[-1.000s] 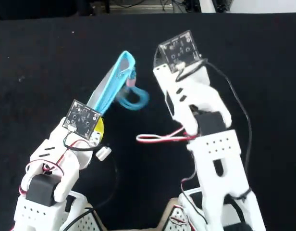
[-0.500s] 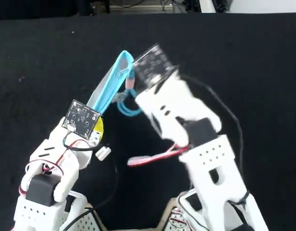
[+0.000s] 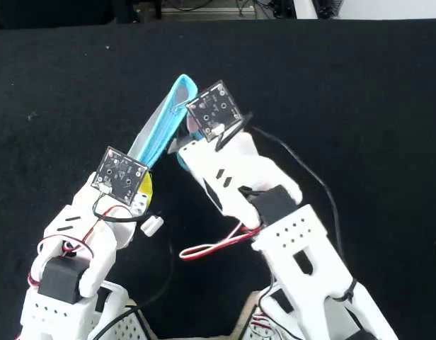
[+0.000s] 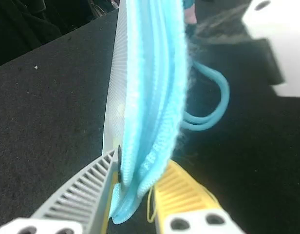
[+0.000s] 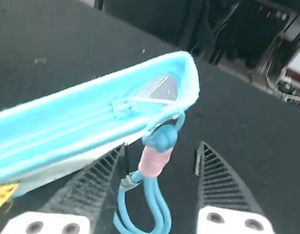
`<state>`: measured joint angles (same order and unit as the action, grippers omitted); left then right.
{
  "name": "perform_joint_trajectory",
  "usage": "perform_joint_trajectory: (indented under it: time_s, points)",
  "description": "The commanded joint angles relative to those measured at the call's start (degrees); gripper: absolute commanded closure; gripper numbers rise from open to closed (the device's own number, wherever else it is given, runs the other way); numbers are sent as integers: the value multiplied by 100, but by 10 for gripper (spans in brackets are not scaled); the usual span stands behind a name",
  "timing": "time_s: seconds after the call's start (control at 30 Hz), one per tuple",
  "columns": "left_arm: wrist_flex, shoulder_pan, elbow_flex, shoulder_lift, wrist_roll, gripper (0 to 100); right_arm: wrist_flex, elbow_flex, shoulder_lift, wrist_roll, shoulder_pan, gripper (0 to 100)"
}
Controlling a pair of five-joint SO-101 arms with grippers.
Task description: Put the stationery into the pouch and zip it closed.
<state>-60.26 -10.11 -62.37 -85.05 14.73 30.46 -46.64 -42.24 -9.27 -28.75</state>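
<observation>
A light-blue mesh pouch (image 3: 161,127) is held up on edge over the black table. My left gripper (image 4: 135,183) is shut on the pouch's (image 4: 150,87) near end, one grey and one yellow finger on either side. My right gripper (image 5: 159,161) is open at the pouch's (image 5: 91,122) far corner. A pink bead (image 5: 155,160) on the blue zipper cord (image 5: 147,214) hangs between its fingers, touching neither. In the high view the right arm's wrist (image 3: 214,110) covers most of the cord.
The black table (image 3: 359,99) spreads to the right and far side of the arms. Red and white wires (image 3: 218,244) hang from the right arm. Dark furniture and cables stand beyond the table's far edge.
My right arm has swung left to the pouch's far end, and its wrist now covers the blue cord loop. The left arm and the pouch have stayed put.
</observation>
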Motion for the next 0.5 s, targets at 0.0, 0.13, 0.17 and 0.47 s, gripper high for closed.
perform_joint_trajectory:
  time_s: [0.0,0.13,0.17,0.47]
  points:
    - [-18,57,277,53,18,970,-747,-127,-136,88,264,779]
    - [9,22,268,53,18,970,-844,-154,-136,53,343,869]
    - [9,13,268,53,18,970,-870,-145,-136,53,343,939]
    - [-18,48,303,53,18,970,-1029,-75,-171,-387,571,988]
